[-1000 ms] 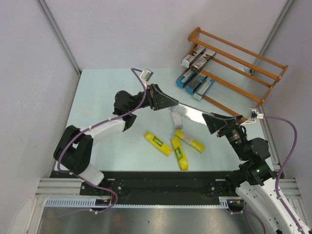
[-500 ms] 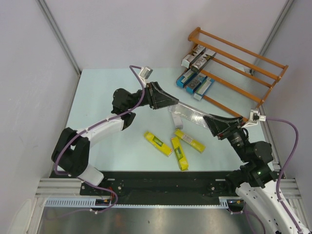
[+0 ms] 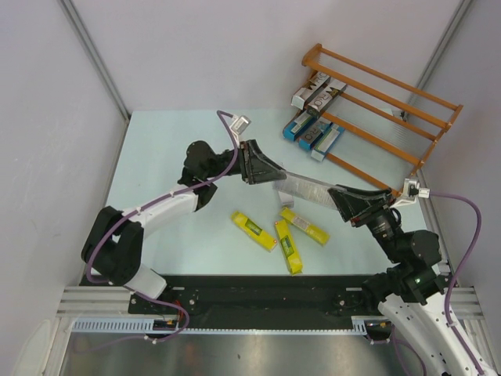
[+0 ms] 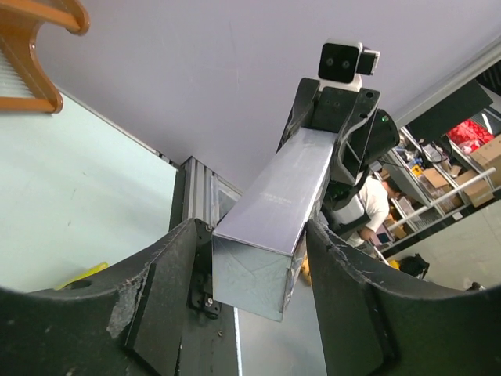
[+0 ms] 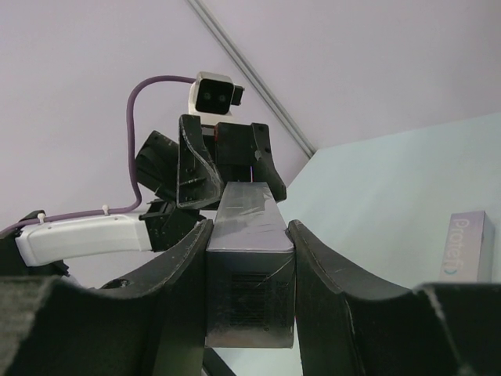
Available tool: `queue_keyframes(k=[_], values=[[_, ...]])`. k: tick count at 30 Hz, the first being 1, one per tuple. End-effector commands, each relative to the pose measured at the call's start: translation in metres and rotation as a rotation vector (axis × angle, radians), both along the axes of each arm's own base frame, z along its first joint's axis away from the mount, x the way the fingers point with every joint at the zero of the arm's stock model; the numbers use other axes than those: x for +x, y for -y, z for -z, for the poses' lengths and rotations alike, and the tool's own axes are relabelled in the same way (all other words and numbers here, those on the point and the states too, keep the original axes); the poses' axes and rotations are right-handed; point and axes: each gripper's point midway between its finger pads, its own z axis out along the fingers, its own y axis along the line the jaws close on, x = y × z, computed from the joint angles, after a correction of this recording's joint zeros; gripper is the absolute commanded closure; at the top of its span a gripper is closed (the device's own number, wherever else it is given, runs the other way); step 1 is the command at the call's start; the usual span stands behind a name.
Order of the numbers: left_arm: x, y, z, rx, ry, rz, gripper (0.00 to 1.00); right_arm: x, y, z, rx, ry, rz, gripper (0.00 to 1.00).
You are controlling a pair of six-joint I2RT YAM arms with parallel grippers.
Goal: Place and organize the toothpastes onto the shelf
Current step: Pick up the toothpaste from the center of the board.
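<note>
1. The right hand [image 5: 249, 227] is clamped on one end of a silver-grey toothpaste carton [image 5: 249, 305], both fingers pressed flat against its sides.
2. The left hand [image 4: 252, 231] stands around the carton's other end with its jaws parted (a sliver of gap shows beside one finger). The carton bridges the two hands in the air above the table [image 3: 156, 172].
3. Nearer the arm bases, three yellow cartons [image 3: 287, 245] lie loose on the table, and another pale carton [image 5: 466, 244] lies close by.
4. At the table's far right corner stands the wooden shelf [image 3: 391, 88], with silver cartons [image 3: 317, 90] on its farther tier and blue cartons [image 3: 301, 125] on the nearer one.
</note>
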Motion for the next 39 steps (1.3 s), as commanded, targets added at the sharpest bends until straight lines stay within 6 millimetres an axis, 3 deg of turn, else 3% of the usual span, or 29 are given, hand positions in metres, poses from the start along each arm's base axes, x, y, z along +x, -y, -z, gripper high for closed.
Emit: queue_keyframes(k=[1, 8, 10, 11, 14, 18, 21, 22, 25, 28, 31, 39], values=[[-0.023, -0.006, -0.006, -0.011, 0.105, 0.073, 0.35, -0.010, 0.004, -0.026, 0.039, 0.094, -0.005, 0.79], [-0.042, -0.011, -0.003, -0.048, 0.128, 0.155, 0.32, -0.014, 0.002, -0.029, 0.040, 0.112, -0.027, 0.82], [-0.044, -0.011, -0.003, -0.064, 0.121, 0.175, 0.39, -0.015, 0.001, -0.031, 0.042, 0.116, -0.034, 0.82], [-0.046, -0.012, -0.005, -0.085, 0.115, 0.194, 0.49, -0.015, 0.001, -0.030, 0.041, 0.116, -0.034, 0.82], [-0.050, -0.014, -0.010, -0.129, 0.114, 0.234, 0.65, -0.016, 0.000, -0.031, 0.039, 0.121, -0.040, 0.82], [-0.053, -0.015, -0.015, -0.168, 0.108, 0.262, 0.76, -0.017, 0.001, -0.031, 0.038, 0.125, -0.037, 0.81], [-0.053, -0.016, -0.017, -0.177, 0.112, 0.259, 0.78, -0.015, 0.008, -0.030, 0.057, 0.103, -0.001, 0.65], [-0.052, -0.016, -0.017, -0.178, 0.111, 0.254, 0.79, -0.009, 0.013, -0.025, 0.066, 0.069, 0.037, 0.51], [-0.050, -0.017, -0.017, -0.174, 0.107, 0.230, 0.81, -0.004, 0.028, -0.018, 0.087, 0.026, 0.118, 0.25], [-0.041, -0.017, -0.014, -0.161, 0.120, 0.166, 0.85, -0.001, 0.044, -0.012, 0.106, -0.004, 0.201, 0.10], [-0.026, -0.013, -0.005, -0.120, 0.090, 0.060, 0.89, 0.003, 0.056, -0.002, 0.108, -0.059, 0.272, 0.01], [0.010, -0.020, 0.045, -0.011, -0.158, -0.240, 0.96, 0.006, 0.081, 0.010, 0.148, -0.136, 0.391, 0.00]])
